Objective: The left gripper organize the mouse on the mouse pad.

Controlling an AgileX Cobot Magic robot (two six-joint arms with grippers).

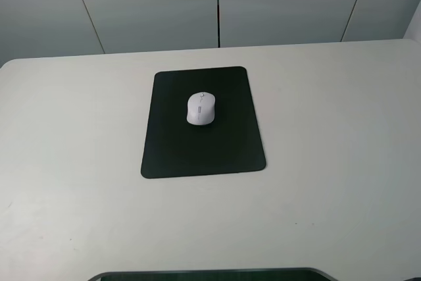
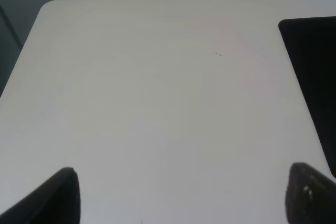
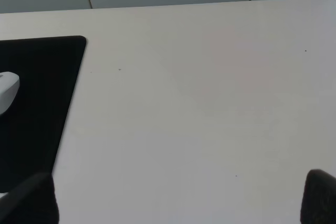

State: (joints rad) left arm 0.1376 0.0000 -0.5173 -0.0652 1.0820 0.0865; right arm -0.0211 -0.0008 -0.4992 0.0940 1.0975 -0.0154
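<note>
On the mouse pad I saw the mouse resting (upper half); my left pincer hung wide open, empty, above the bare surface.

mouse cut by edge, claw fingertips cropped

Left wrist view: pale table, pad edge, two dark fingertips.

Item one, white table: smooth matte top with a rounded far corner, grey wall panels behind it, a couple of tiny dark specks on the surface. Item two, mouse pad: matte black, only one rounded corner and a strip along one side in frame, lying flat on the table. Item three, left gripper: two dark fingertips at the near edge, set wide apart, bare table between them, nothing held.
</note>
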